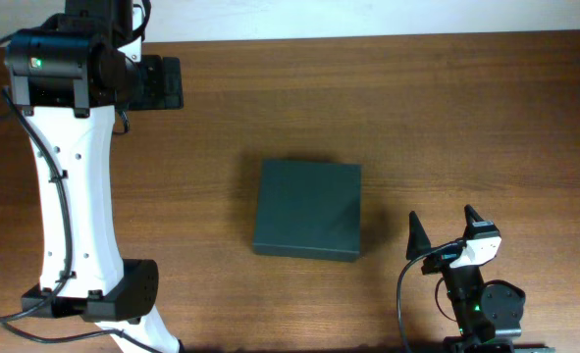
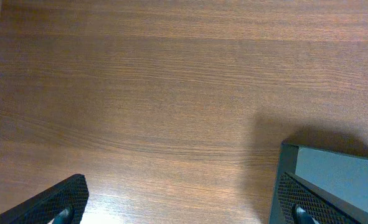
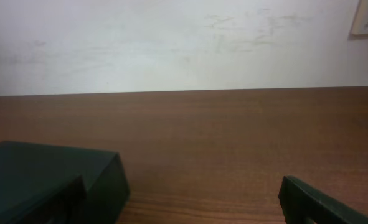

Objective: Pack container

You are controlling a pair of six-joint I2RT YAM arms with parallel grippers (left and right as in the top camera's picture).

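The container (image 1: 307,210) is a matte dark green-black box lying in the middle of the table with its lid down flat. My left gripper (image 1: 162,83) is at the far left of the table, well away from the container, open and empty. In the left wrist view its fingers (image 2: 177,211) spread over bare wood and the container's corner (image 2: 342,177) shows at the lower right. My right gripper (image 1: 444,230) is open and empty, just right of the container's near right corner. In the right wrist view the container (image 3: 47,171) sits at the lower left beside the fingers (image 3: 184,208).
The wooden table (image 1: 466,118) runs to a white wall (image 3: 184,43) at the back. The left arm's white link (image 1: 74,196) stretches along the left side of the table. No loose items show on the table.
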